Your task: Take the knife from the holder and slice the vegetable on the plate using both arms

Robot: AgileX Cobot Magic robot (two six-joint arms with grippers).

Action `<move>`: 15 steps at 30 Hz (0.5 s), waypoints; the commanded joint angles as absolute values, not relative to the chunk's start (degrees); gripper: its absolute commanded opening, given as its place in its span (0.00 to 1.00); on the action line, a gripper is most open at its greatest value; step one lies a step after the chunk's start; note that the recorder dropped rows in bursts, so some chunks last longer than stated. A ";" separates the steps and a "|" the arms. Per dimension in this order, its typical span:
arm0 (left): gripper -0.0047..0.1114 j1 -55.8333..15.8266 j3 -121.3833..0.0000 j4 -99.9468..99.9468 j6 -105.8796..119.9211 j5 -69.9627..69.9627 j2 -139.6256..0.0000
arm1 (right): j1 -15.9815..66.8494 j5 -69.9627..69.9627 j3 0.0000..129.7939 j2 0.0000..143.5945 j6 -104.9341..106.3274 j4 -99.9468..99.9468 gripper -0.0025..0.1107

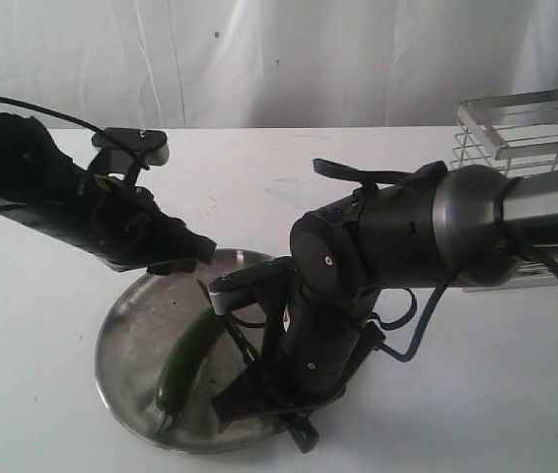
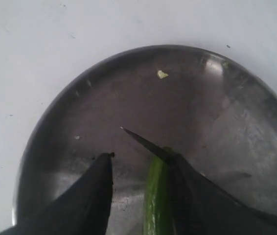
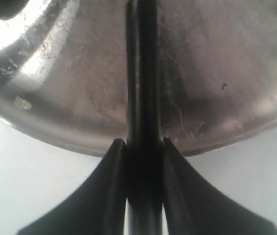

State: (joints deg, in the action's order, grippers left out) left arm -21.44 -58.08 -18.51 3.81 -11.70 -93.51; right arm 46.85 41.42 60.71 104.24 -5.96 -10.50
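The steel plate [image 1: 129, 325] lies at the table's front with the dark green vegetable [image 1: 184, 357] lying on it. My left gripper [image 1: 192, 258] hangs over the plate's far left rim. In the left wrist view the left gripper [image 2: 143, 156] is open, and the vegetable [image 2: 157, 200] lies between its fingers, close against one finger. The knife's pointed blade [image 2: 146, 143] crosses the vegetable's end. My right gripper [image 1: 259, 399] is low over the plate's near side, largely hidden by its own arm. The right gripper [image 3: 143, 144] is shut on the black knife [image 3: 141, 73], which reaches out over the plate [image 3: 70, 98].
The silver wire holder [image 1: 525, 128] stands at the back right, behind the right arm. A small pale green scrap [image 2: 162, 74] lies on the plate [image 2: 128, 88] near its rim. White table surrounds the plate, and a white curtain hangs behind.
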 commanded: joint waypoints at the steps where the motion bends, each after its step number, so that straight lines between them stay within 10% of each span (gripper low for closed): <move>1: 0.41 -21.33 -59.62 -23.88 8.01 -13.61 -96.84 | 46.83 42.21 60.94 104.19 -4.79 -10.09 0.02; 15: 0.41 -21.33 -65.39 -27.18 11.63 -16.35 -103.16 | 46.83 42.21 60.94 104.19 -4.68 -10.11 0.02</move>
State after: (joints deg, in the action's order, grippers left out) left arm -21.44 -65.18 -26.22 10.99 -14.50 -101.83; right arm 46.85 41.42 60.71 104.24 -5.87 -10.39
